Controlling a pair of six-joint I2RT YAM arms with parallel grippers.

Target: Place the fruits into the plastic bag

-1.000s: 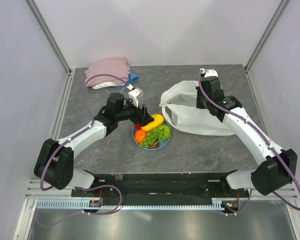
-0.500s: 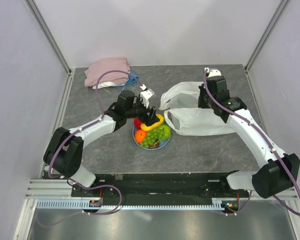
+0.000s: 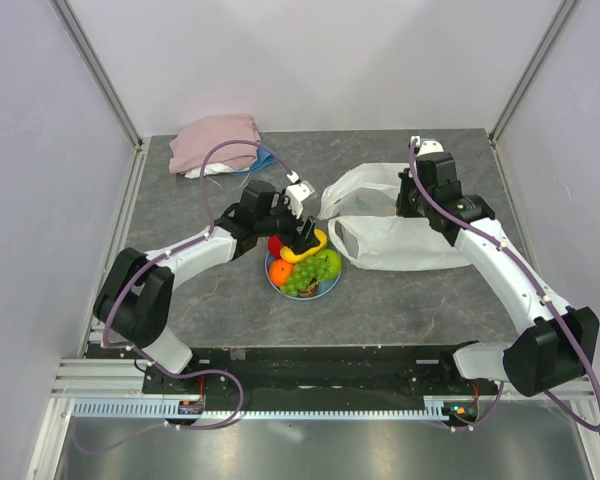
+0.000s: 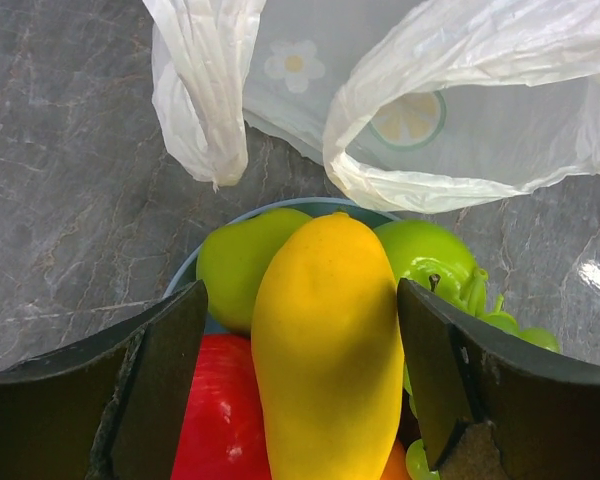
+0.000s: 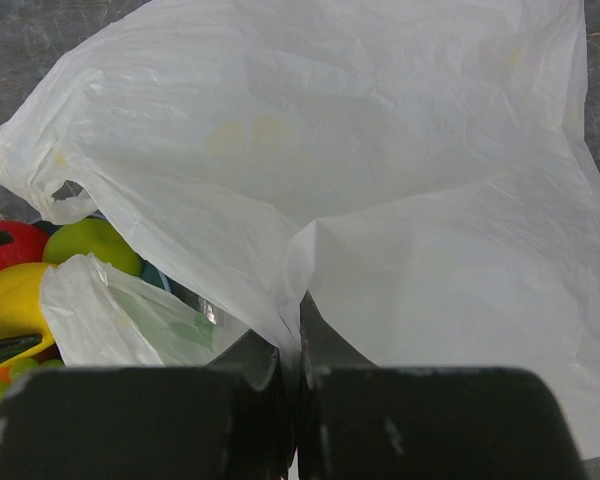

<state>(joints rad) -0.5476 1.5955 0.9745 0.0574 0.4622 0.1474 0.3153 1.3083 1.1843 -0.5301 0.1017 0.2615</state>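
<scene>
The fruits are heaped on a light-blue plate [image 3: 328,290]: a yellow mango [image 4: 325,340] on top, a red apple [image 4: 215,410], a green apple [image 4: 425,255], a pear [image 4: 242,265], grapes [image 3: 300,282] and an orange [image 3: 280,269]. My left gripper [image 3: 302,235] is open and straddles the mango, with a gap showing at its left finger [image 4: 160,380]. The plastic bag [image 3: 400,240] lies right of the plate, its mouth toward the fruit. My right gripper [image 5: 298,340] is shut on a fold of the bag's upper layer and holds it raised.
A folded pink cloth [image 3: 215,140] lies at the back left with something blue [image 3: 267,155] beneath it. One loop handle of the bag [image 4: 205,110] hangs just beyond the plate's rim [image 4: 185,265]. Walls close in the grey tabletop [image 3: 410,300].
My left gripper has moved down a little over the mango. The right gripper has stayed in place with the bag fold in it.
</scene>
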